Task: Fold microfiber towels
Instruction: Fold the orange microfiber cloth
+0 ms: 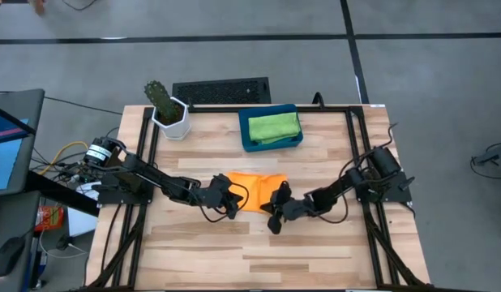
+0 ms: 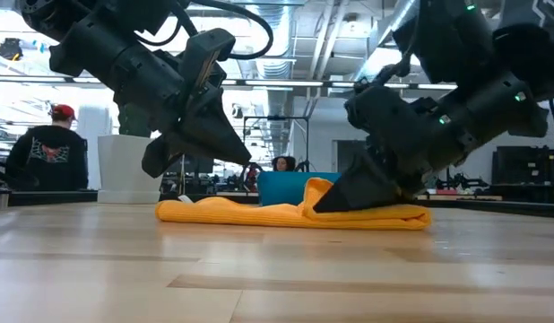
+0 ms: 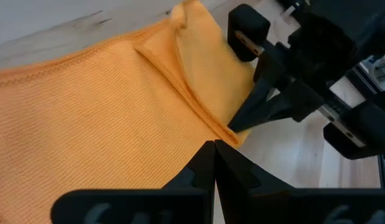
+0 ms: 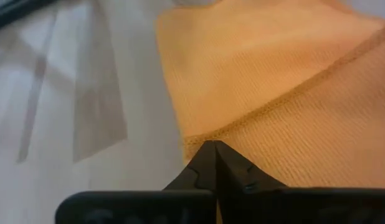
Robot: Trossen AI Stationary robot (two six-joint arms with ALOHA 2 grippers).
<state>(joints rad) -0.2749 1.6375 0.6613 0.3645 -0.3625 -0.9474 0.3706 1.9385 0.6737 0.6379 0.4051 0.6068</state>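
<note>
Two arms, orange towel [image 1: 252, 193] (corner under right jaws)

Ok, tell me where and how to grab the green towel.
Grip the green towel by its neatly folded upper layers, coming straight down from above. It lies folded inside the dark-blue tray, whose walls probably block a sideways approach.

Orange towel [image 2: 286, 213] flat on the table [image 2: 277, 278], both end effectors at its edges.
</note>
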